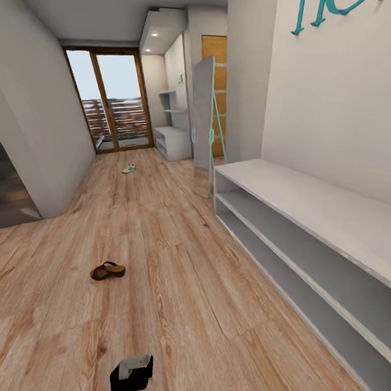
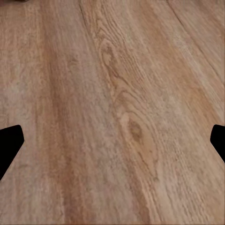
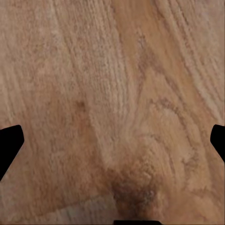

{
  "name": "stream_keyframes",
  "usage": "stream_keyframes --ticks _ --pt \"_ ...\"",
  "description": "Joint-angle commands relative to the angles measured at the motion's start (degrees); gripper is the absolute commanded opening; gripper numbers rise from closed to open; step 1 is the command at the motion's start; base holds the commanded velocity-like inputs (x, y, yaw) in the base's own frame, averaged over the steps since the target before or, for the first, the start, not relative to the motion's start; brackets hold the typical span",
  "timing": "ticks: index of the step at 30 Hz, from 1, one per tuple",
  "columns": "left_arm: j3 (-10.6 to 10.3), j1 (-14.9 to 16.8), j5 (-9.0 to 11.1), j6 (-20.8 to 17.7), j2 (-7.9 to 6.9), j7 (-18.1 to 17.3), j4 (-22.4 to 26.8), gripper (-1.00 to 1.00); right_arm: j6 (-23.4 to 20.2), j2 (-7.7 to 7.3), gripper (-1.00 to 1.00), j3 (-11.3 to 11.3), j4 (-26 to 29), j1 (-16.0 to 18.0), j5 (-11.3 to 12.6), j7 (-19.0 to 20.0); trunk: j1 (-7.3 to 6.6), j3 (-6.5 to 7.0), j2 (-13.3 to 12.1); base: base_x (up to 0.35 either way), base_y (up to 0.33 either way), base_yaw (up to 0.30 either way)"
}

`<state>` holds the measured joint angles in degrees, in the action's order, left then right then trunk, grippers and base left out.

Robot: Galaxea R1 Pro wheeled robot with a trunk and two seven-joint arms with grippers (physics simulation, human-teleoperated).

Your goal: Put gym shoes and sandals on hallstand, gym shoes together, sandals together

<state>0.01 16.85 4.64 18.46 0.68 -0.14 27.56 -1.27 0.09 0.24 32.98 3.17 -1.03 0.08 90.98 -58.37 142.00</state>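
Observation:
One dark brown sandal [image 1: 107, 271] lies on the corridor floor [image 1: 167, 291], left of centre in the head view. Far down the corridor a single cream-white gym shoe [image 1: 129, 168] rests on the planks near the glass door. The pale hallstand [image 1: 313, 207], a low bench top over two long open shelves, runs along the right wall with nothing on it. My left arm [image 1: 133, 372] shows at the lower edge, well short of the sandal. The left gripper [image 2: 112, 145] and the right gripper [image 3: 112, 145] both hang open over bare planks, their black fingertips far apart.
A tall mirror [image 1: 205, 125] with a teal frame leans against the wall just past the hallstand's far end. Further on stands a white shelf unit [image 1: 173, 141]. A wood-framed glass door [image 1: 110, 99] closes the corridor. Dark glossy wardrobe doors [image 1: 2, 180] sit at the left.

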Motion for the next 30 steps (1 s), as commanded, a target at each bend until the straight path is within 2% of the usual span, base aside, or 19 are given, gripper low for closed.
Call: stream_keyframes --ticks 1,30 --pt "-0.01 0.03 0.46 0.17 0.02 -0.04 -0.05 1.00 -0.13 -0.01 1.00 0.02 0.07 0.00 -0.11 0.01 0.02 -0.12 0.02 0.347 0.000 0.198" --pt "-0.01 0.03 0.46 0.19 0.02 -0.04 -0.05 1.00 -0.13 -0.01 1.00 0.02 0.07 0.00 -0.11 -0.04 0.02 -1.97 0.02 0.348 0.000 0.220"
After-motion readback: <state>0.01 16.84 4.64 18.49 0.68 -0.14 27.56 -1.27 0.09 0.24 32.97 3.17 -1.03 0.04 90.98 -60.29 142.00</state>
